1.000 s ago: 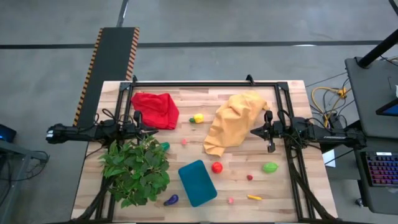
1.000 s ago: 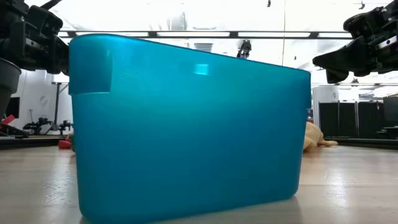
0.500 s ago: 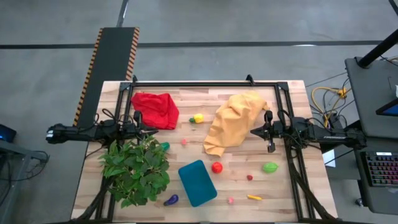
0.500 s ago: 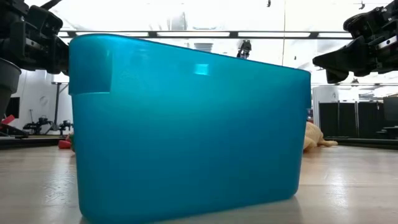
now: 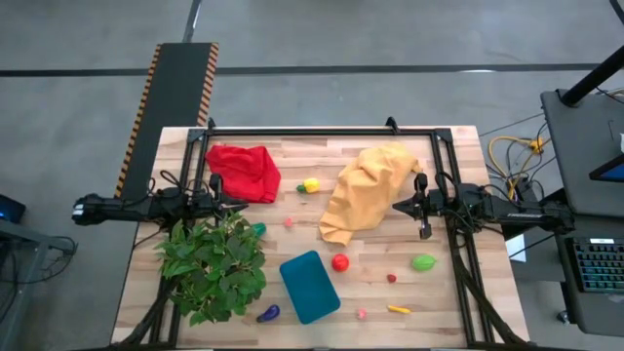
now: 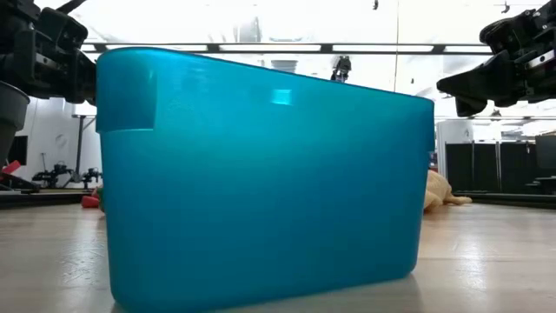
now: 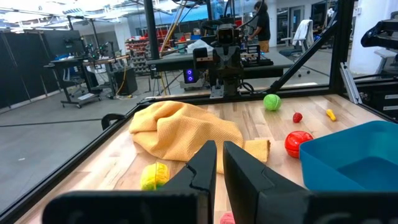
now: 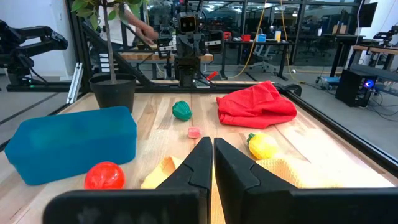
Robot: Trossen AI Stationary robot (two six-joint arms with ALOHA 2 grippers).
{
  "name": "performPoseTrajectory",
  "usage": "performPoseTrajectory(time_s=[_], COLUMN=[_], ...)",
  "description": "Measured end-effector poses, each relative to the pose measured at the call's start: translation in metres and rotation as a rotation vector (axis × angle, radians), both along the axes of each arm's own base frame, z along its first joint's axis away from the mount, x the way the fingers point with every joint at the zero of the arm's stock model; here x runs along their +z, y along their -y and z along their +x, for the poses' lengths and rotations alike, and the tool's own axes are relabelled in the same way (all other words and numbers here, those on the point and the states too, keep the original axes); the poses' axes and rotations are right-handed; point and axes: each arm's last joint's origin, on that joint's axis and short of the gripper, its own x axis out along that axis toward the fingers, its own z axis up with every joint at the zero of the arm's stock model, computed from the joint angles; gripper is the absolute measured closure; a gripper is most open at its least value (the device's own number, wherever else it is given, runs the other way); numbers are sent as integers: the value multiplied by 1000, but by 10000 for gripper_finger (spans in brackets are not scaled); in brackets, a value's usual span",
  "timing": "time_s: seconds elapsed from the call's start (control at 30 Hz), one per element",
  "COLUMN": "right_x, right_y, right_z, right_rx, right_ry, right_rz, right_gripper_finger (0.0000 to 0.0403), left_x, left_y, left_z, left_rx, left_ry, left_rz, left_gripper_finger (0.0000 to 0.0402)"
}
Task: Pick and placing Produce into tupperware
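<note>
Both grippers idle, fingers pressed together, nothing held.
I see the tupperware (image 5: pixel 310 286) near-centre, produce scattered around it; my concern is the yellow cloth (image 5: pixel 363 191) snagging the right gripper (image 5: pixel 423 232), or the left gripper (image 5: pixel 241 206) fouling the plant (image 5: pixel 213 268).

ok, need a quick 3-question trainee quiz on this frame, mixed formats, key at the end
1. True or false: the red ball-shaped fruit already lies inside the teal tupperware.
2. Multiple choice: the yellow-orange cloth lies nearest to which gripper? A) left gripper B) right gripper C) equally near both
3. Fill in: the purple toy vegetable lies between the tupperware and the ____ on the table.

Key:
1. False. It lies on the wood just beside the container, which holds nothing.
2. B. The shut right gripper points at the cloth's edge from the table's right side.
3. Leafy green plant.
</note>
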Motion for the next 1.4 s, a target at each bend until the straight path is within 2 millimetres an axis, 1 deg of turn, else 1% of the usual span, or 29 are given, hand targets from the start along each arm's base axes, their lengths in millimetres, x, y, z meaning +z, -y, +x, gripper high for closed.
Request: performPoseTrajectory(time_s=[1.3,1.4], right_x=[0,2], right_y=[0,0], right_z=[0,0], right_rx=[0,-2], right_ry=[3,20], right_rz=[0,50], right_gripper_finger=[394,394], left_x=[0,0], left_y=[0,0], left_z=[0,0], left_rx=[1,1], left_ry=[0,1], left_rz=[-4,-4], left_gripper_finger=[387,387])
